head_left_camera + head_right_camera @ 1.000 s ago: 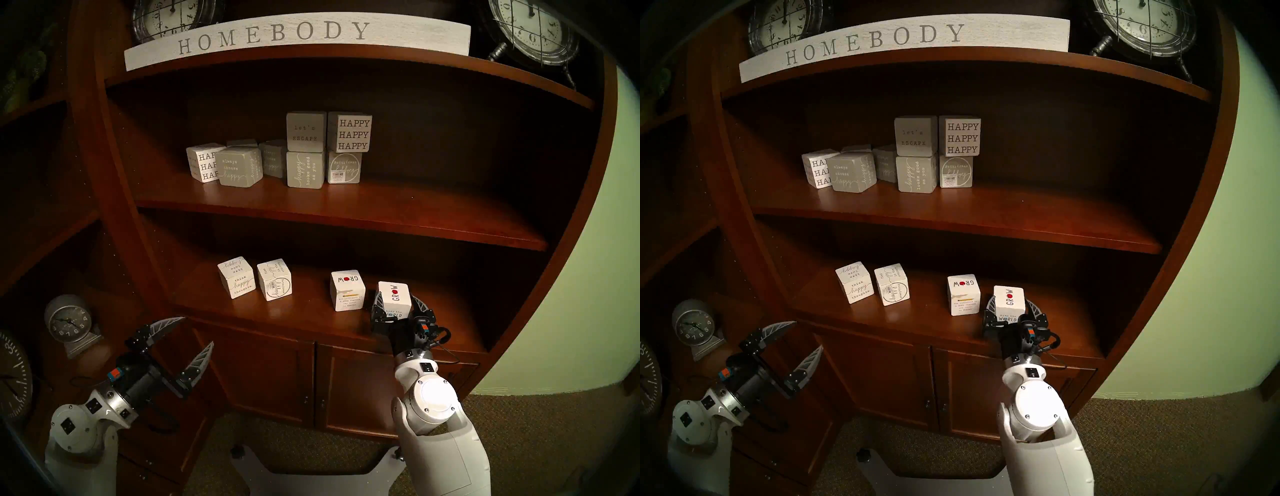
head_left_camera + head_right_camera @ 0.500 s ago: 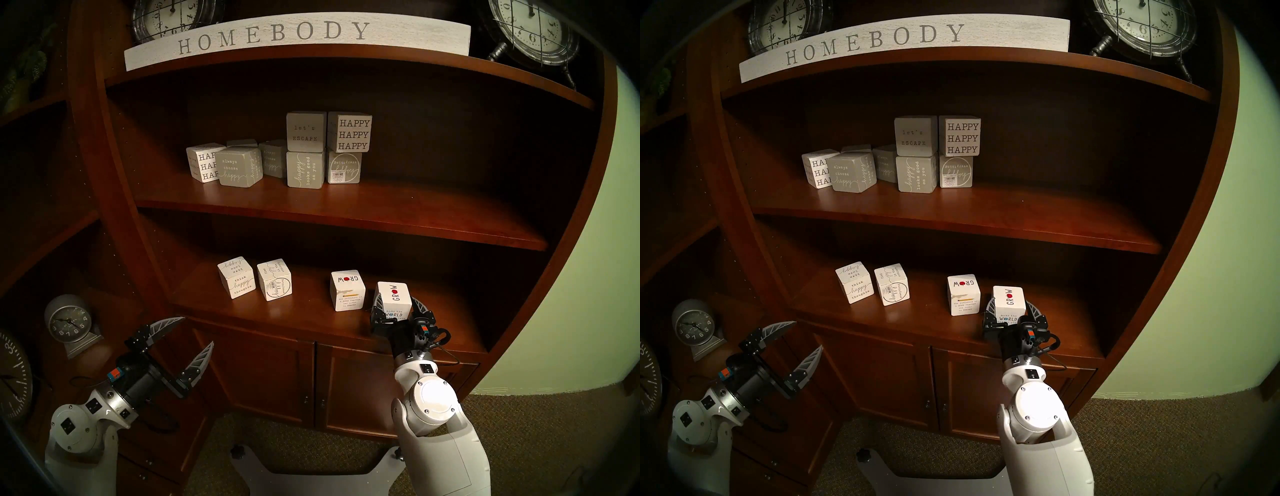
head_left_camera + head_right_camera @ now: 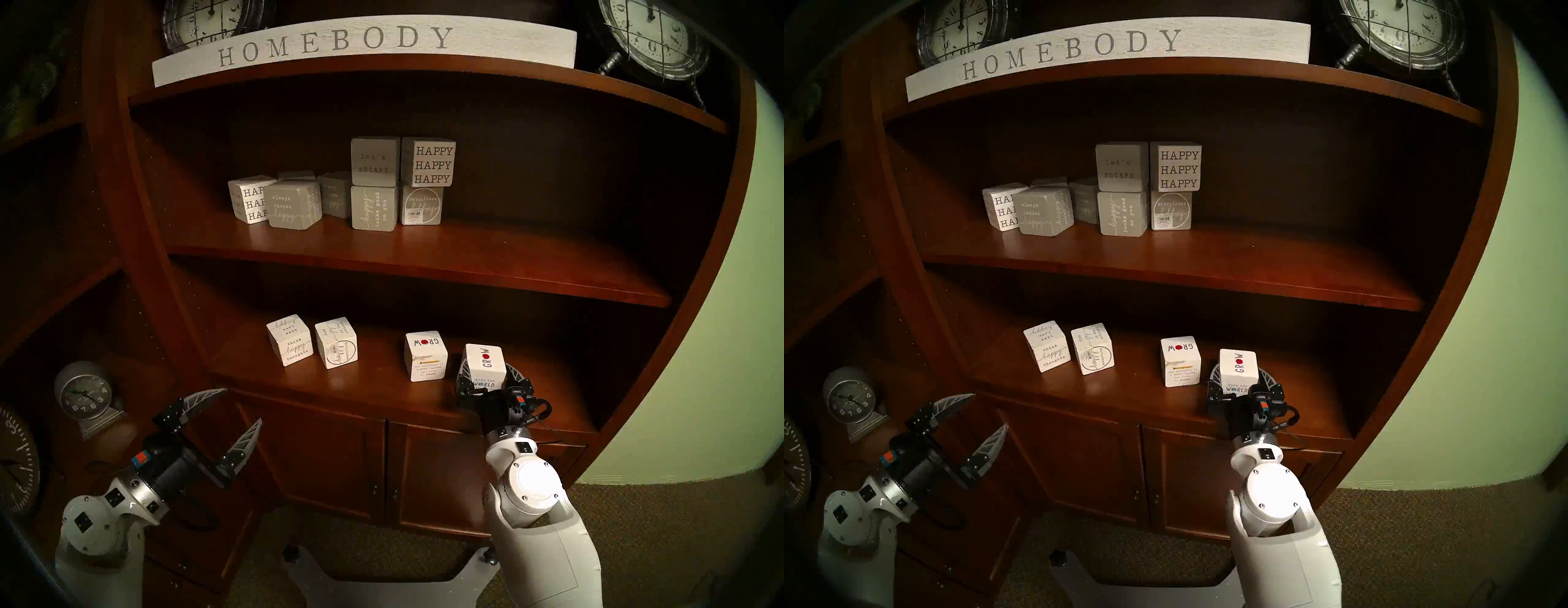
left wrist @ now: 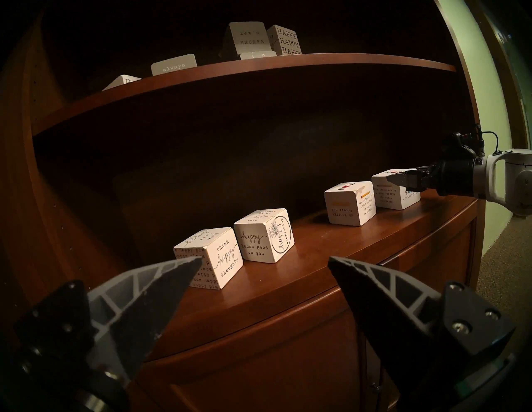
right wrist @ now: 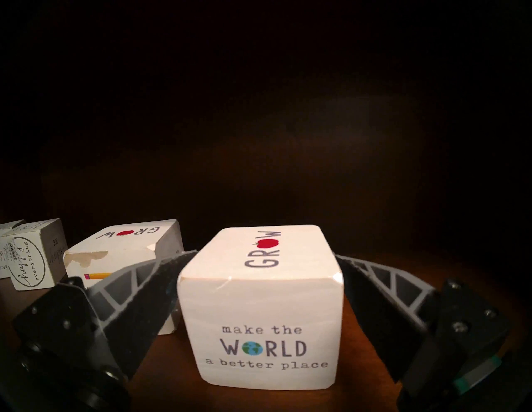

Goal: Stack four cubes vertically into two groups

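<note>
On the lower shelf [image 3: 360,382] of the dark wooden bookcase all four white cubes sit singly in a loose row, none resting on another, so by my reading neither stack has been begun and both remain to be built. At the left of the row stands the "think happy thoughts" cube [image 3: 289,346], and just beside it, apart by a narrow gap, the "happy everything" cube [image 3: 336,342], which carries a barcode sticker. Well to the right is the left GROW cube [image 3: 425,356], its top edge chipped and its paint flaked in the right wrist view, and near it, a little closer to the shelf's front edge, the right GROW cube [image 5: 260,305], printed "make the WORLD a better place" on its near face with a red apple in the word on top. The right gripper [image 5: 260,287] brackets this cube, one finger on each side, jaws spread wide; whether the pads touch its sides I cannot tell, and the cube rests flat on the shelf, not lifted. The left gripper [image 3: 225,414] hangs open and empty, short of the shelf at its left end, holding nothing. Grey and white blocks [image 3: 373,184] crowd the upper shelf, some already stacked.
</note>
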Motion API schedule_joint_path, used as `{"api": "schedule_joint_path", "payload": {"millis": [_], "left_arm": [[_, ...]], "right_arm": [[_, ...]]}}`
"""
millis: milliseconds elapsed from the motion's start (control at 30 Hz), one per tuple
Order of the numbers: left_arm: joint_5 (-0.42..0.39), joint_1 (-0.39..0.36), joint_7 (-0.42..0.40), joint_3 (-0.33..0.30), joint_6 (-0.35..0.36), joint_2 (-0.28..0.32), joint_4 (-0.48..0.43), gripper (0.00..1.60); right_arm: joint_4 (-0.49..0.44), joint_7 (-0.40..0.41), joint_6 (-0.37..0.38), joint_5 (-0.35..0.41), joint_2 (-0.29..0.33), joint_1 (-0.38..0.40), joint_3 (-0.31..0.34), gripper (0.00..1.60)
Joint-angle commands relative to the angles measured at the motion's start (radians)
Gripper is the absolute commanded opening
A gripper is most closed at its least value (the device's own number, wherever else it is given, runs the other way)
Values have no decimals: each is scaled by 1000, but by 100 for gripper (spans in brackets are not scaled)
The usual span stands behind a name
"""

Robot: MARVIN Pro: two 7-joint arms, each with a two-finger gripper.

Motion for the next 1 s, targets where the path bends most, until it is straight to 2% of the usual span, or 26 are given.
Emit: {"api": "schedule_joint_path", "payload": {"millis": [0, 33, 67, 100, 133, 167, 267, 333, 700, 867, 967], "left_arm": [[-1, 0, -1, 0, -1, 0, -16, 160], [-1, 0, -1, 0, -1, 0, -16, 160], [-1, 0, -1, 0, -1, 0, -16, 160], [-1, 0, -1, 0, -1, 0, -16, 160], [-1, 0, -1, 0, -1, 0, -16, 160], [-1, 0, -1, 0, -1, 0, -16, 160], [-1, 0, -1, 0, -1, 0, -16, 160], [-1, 0, -1, 0, -1, 0, -16, 160], [-1, -1, -1, 0, -2, 1, -14, 160], [-1, -1, -1, 0, -2, 1, -14, 160], [-1, -1, -1, 0, -2, 1, -13, 160]], "right_arm": [[-10, -5, 2, -8, -4, 13, -4, 151], [-9, -6, 0, -9, -4, 13, -3, 135], [-9, -6, 0, -9, -4, 13, -3, 135], [-8, -6, -2, -10, -4, 12, -3, 117], [-8, -7, -5, -13, -4, 12, -3, 105], [-5, -12, -14, -19, -5, 11, -4, 79], [-7, -14, -45, -28, 0, 5, 0, 56], [-28, -10, -69, -28, 10, -11, 10, 0], [-139, 39, -152, -2, 47, -67, 35, 0], [-195, 89, -153, 38, 64, -74, 38, 0], [-226, 118, -125, 60, 71, -64, 34, 0]]}}
